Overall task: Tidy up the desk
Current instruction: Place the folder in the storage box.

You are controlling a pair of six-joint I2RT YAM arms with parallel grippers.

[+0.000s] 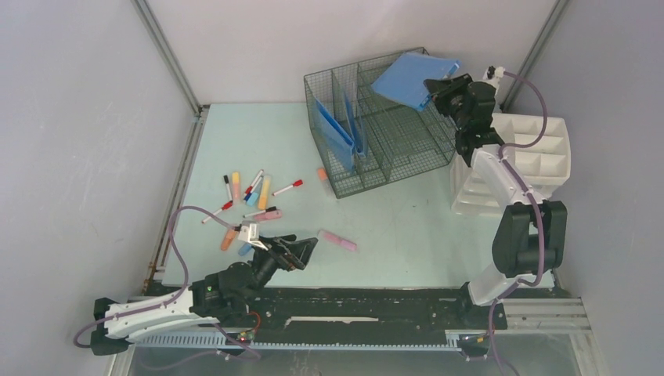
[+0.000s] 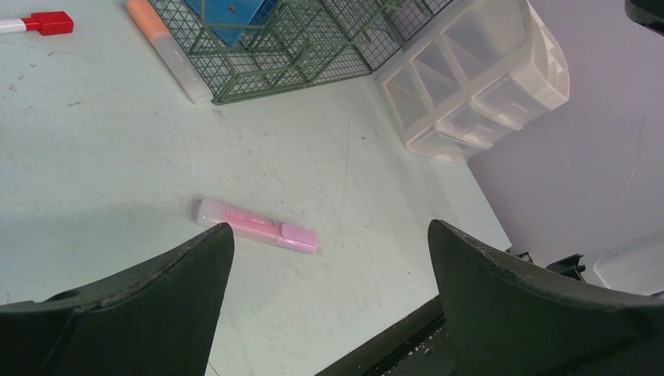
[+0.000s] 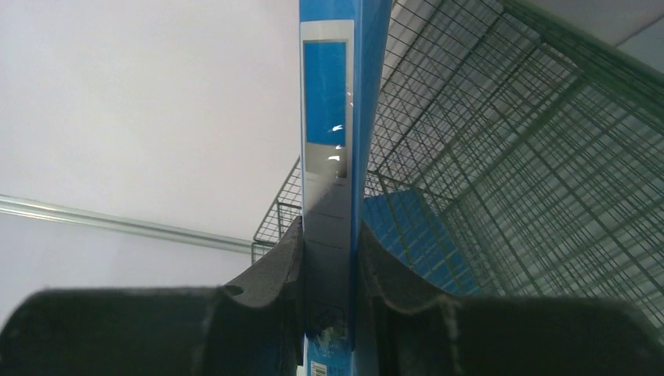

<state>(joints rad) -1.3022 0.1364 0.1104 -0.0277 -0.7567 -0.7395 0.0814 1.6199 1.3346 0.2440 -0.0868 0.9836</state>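
Observation:
The pale mint-green desk (image 1: 407,227) holds a green wire basket (image 1: 376,168) at the back. Two blue folders (image 1: 337,129) stand in its left slots. My right gripper (image 1: 433,86) is shut on the spine of another blue folder (image 1: 411,78) (image 3: 329,141), held above the basket's right side. Near the front, my left gripper (image 1: 301,252) (image 2: 329,235) hovers open with nothing between its fingers. A pink highlighter (image 1: 338,240) (image 2: 257,225) lies just beyond it. Several markers and highlighters (image 1: 250,196) are scattered at the left.
A white plastic drawer organizer (image 1: 525,160) (image 2: 478,74) stands at the right, behind my right arm. An orange highlighter (image 2: 168,51) lies against the basket's front left corner, and a red-capped marker (image 2: 35,23) lies further left. A black rail (image 1: 368,301) runs along the near edge.

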